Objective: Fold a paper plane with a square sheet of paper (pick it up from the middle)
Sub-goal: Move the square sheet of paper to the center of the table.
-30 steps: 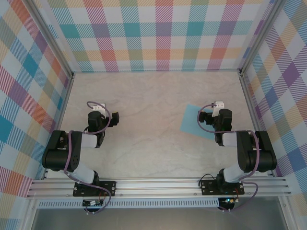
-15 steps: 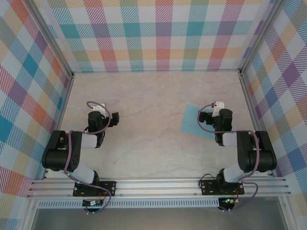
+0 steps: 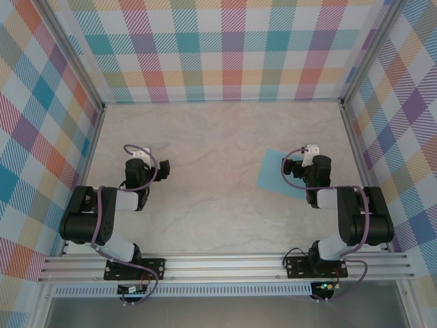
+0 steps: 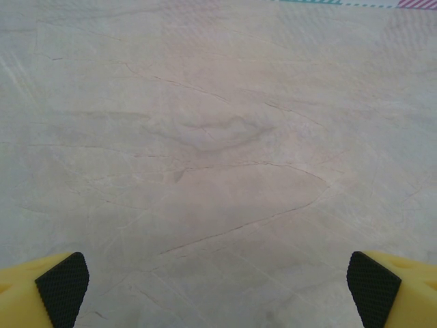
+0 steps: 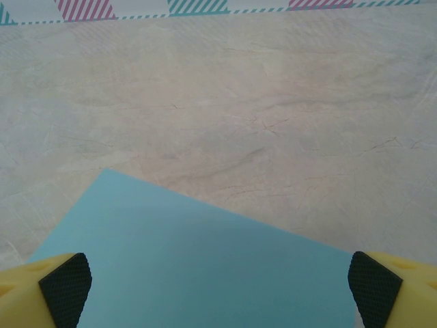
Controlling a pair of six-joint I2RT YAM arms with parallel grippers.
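Top view: the square sheet of paper (image 3: 272, 171) lies flat on the table (image 3: 218, 130), right of centre. Its right part is hidden beneath the right gripper (image 3: 295, 168), and the left gripper (image 3: 158, 169) stands well apart from it, over bare tabletop on the other side. The sheet is turned slightly out of line with the table edges, with one corner pointing toward the far wall. Being square and unfolded, it has no long axis yet. Left wrist view: the yellow fingers with black pads (image 4: 63, 290) are spread wide and hold nothing, and only marbled tabletop lies between them. Right wrist view: the fingers (image 5: 65, 290) are likewise spread wide and empty. The sheet (image 5: 205, 266) lies under and just ahead of them, one corner aimed away to the far left and one edge slanting down to the right. Handling, as judged: the sheet is probably very light, limp and easily creased. Because it lies flush on a smooth surface, its edges offer little purchase. The task therefore favours a pinch at its middle, bunching up a small ridge to lift by.
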